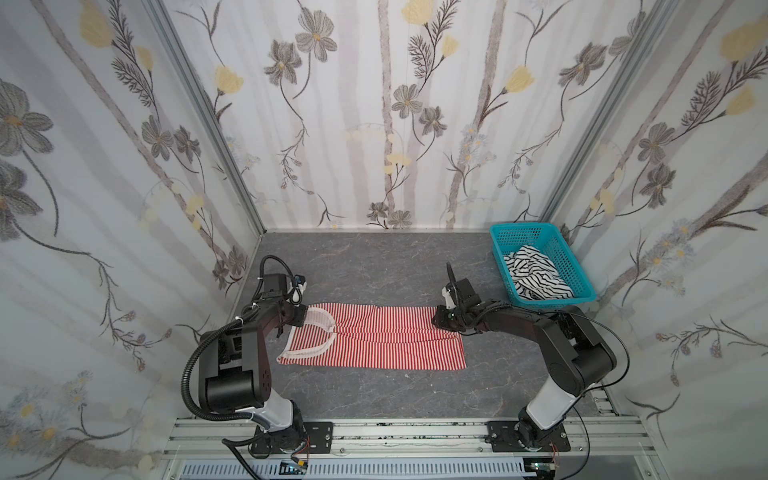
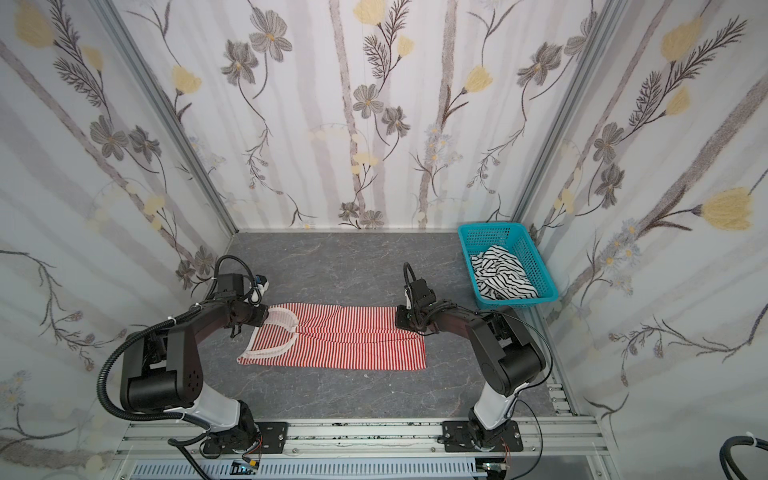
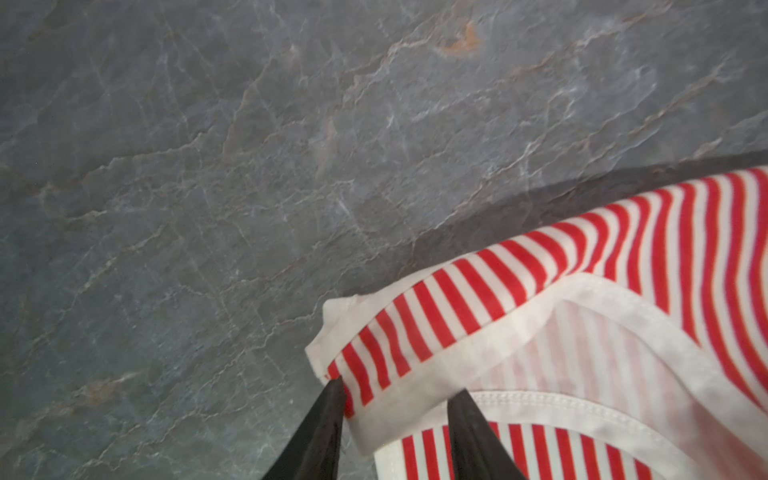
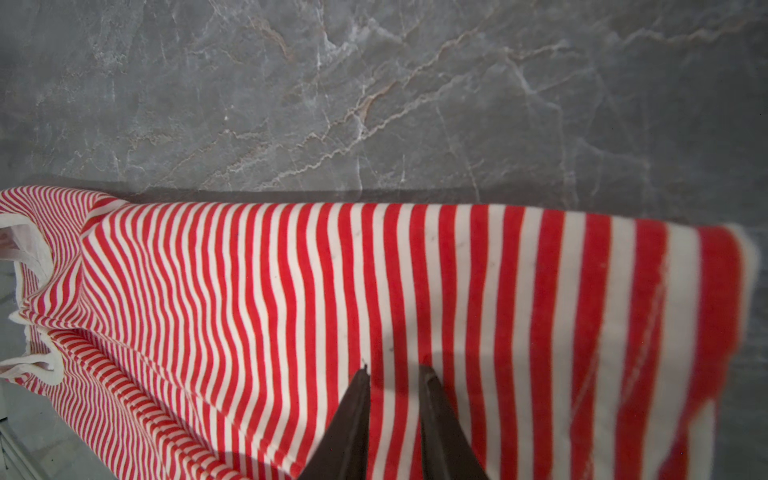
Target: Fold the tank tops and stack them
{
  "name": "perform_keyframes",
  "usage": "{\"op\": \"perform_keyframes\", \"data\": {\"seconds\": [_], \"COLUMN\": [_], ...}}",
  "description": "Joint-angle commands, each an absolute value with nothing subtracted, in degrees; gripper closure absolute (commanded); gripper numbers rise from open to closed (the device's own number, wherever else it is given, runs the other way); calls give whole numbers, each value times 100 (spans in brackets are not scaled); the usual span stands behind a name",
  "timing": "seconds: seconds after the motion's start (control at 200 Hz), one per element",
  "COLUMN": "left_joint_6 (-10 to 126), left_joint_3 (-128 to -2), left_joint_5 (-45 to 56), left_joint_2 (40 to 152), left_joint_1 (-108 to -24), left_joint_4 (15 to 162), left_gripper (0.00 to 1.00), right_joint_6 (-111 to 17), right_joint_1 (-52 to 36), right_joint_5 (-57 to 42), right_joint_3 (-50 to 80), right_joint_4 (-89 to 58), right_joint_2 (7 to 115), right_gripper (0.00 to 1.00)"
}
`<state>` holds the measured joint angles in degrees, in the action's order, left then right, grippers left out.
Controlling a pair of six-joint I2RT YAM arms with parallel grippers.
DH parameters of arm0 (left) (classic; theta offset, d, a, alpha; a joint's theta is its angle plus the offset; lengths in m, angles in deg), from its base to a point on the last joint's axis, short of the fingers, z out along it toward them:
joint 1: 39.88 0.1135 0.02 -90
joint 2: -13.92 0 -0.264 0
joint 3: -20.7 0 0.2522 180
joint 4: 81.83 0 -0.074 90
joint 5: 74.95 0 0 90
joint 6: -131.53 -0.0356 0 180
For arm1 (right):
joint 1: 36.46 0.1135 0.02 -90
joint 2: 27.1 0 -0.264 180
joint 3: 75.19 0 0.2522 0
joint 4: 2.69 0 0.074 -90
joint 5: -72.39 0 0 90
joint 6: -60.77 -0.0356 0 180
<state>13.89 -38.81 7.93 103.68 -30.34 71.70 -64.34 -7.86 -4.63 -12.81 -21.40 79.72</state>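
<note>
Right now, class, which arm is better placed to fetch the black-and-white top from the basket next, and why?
The right. The teal basket with the black-and-white top stands far right, just beyond the right gripper; the left gripper is across at the strap end of the red-and-white top.

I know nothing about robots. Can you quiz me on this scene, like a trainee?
1. True or false: the red top lies in the basket.
2. Where is the black top? A) under the red top B) in the basket C) in a gripper
3. Fill in: the left gripper is at the red top's ____ end, strap or hem.
Key: 1 false; 2 B; 3 strap.
</note>
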Motion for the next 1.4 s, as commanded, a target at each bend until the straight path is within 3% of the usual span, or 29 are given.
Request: {"op": "perform_keyframes", "data": {"seconds": [0.0,0.34,0.615,0.834,1.094,1.394], "left_joint_6": [1165,1365,1658,1606,1605,1903], "left_joint_3": [-3823,-4434,-5862,-7069,-6191,-4763], "left_joint_5": [1069,1590,1925,2194,2146,1332], "left_joint_2": [10524,11566,12728,13473,12458,10775], "left_joint_1": [-2944,-2965,-3761,-4241,-4252,-4589], "left_joint_4": [7608,8001,7994,7815,7679,7362], "left_gripper": [58,59,59,57,56,55], "right_joint_6": [-6482,-6508,-6737,-6876,-6812,-6453], "right_joint_1": [-778,-799,-1045,-714,-558,-772], "right_joint_5": [-589,-855,-925,-522,-664,-792], "right_joint_3": [-1420,-1763,-2153,-2351,-2187,-1543], "right_joint_4": [-2444,-2517,-2427,-2260,-2581,-2617], "right_joint_2": [7936,7760,7591,6967,6167,7125], "right_gripper": [76,76,77,75,70,71]}}
